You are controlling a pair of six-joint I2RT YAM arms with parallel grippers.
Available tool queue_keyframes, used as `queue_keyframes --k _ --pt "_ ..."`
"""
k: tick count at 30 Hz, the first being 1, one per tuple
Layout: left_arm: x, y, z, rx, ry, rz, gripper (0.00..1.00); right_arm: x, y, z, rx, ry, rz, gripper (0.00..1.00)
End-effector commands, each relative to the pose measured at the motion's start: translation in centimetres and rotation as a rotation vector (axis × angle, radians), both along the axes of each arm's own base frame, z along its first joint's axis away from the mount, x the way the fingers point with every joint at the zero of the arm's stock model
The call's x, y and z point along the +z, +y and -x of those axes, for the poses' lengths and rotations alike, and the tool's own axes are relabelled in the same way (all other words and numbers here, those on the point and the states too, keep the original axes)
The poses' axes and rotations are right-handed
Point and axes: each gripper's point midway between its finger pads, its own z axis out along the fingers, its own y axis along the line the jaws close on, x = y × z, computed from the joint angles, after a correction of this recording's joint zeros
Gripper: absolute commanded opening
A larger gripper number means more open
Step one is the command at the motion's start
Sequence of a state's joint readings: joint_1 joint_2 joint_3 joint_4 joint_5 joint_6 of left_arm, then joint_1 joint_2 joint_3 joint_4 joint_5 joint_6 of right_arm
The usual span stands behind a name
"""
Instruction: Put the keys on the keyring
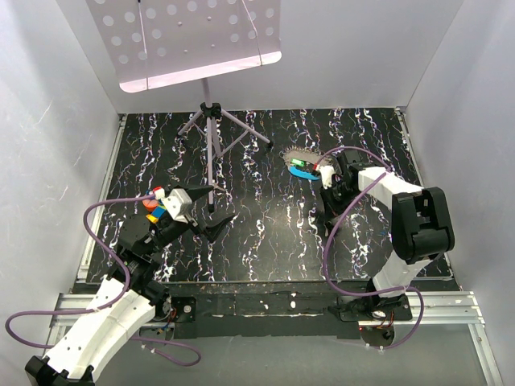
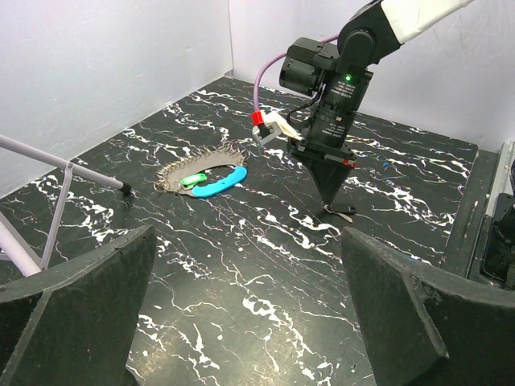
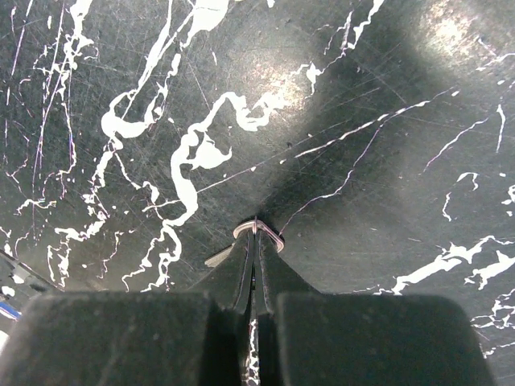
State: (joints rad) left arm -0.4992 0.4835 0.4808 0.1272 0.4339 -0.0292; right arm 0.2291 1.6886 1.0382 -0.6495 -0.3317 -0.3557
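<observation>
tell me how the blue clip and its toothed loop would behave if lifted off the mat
The toothed loop holds an even arc, so it would probably keep its shape. The blue clip keeps a clean curve, so likely stiff. Both lie flat on the mat, so rolling seems unlikely.

- Left arm [image 1: 103, 322]: white shells, black joints.
- Right arm [image 1: 385, 183]: white shells, bulky black joint housing, small green light [image 2: 348, 79].
- Purple cable [image 2: 258, 80] runs along each arm.
- Left gripper [image 2: 248, 241]: broad black wedge fingers [image 2: 76, 314], with red, orange and blue parts [image 1: 153, 207] behind.
- Right gripper [image 3: 256, 232]: slim, tapered black fingers, with a red tag [image 2: 258, 118].
</observation>
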Motion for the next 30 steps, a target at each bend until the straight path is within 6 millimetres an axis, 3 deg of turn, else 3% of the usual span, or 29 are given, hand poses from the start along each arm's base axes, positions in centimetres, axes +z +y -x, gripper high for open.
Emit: queue_keyframes --k 1,6,13,19,30 --pt "0.2 0.2 0.2 0.0 -0.016 -0.002 0.98 -0.1 0.3 -0.5 -0.019 -0.009 -0.004 0.01" --pt "0.2 0.2 0.2 -0.001 -0.013 -0.002 0.98 0.0 0.5 -0.3 -0.017 0.006 -0.016 0.01" --pt "0.3 0.2 0.2 0.0 -0.017 -0.001 0.98 1.0 0.8 -0.6 -0.016 -0.014 -0.035 0.21" --pt "0.2 0.2 0.2 0.001 -0.017 -0.003 0.98 2.0 0.8 -1.0 -0.017 -0.044 -0.043 0.26" --pt "0.3 0.1 0.3 -0.009 -0.017 0.008 0.98 7.9 -0.2 -4.5 -0.056 -0.182 -0.103 0.4"
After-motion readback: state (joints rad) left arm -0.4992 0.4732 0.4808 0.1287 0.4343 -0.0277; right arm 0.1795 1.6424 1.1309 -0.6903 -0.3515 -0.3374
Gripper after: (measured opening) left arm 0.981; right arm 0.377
